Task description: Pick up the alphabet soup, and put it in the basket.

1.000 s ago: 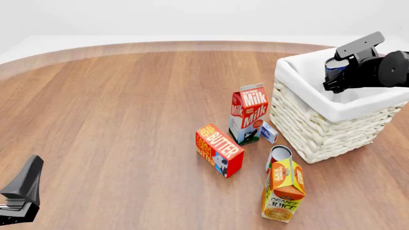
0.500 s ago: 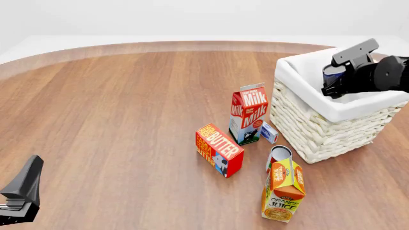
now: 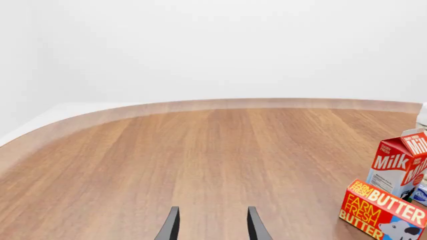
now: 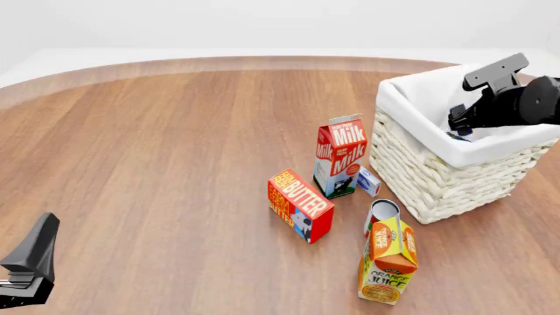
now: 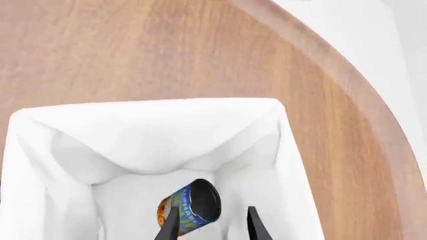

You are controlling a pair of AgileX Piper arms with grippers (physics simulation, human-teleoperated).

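Note:
The alphabet soup can (image 5: pixel 190 205), blue with a yellow-orange part, lies tilted on the white lining inside the basket (image 5: pixel 147 135), just beyond my right gripper's fingertips. In the front view only a blue sliver of the can (image 4: pixel 461 135) shows behind the basket's near rim (image 4: pixel 437 147). My right gripper (image 4: pixel 458 122) hangs over the basket, open, its fingers (image 5: pixel 254 225) apart and holding nothing. My left gripper (image 4: pixel 31 262) rests low at the near left, far from the basket, open and empty; it also shows in the left wrist view (image 3: pixel 211 230).
A milk carton (image 4: pixel 340 157) and a small blue-white box (image 4: pixel 368 181) stand beside the basket's left side. A butter box (image 4: pixel 300 205), a red-and-white can (image 4: pixel 381 213) and an orange juice carton (image 4: pixel 389 259) sit nearer. The milk (image 3: pixel 400 162) and butter (image 3: pixel 380 210) also show in the left wrist view.
My right gripper has let go of the can. The can has dropped from between the fingers down into the basket. The gripper shifted slightly right. The left arm has not moved.

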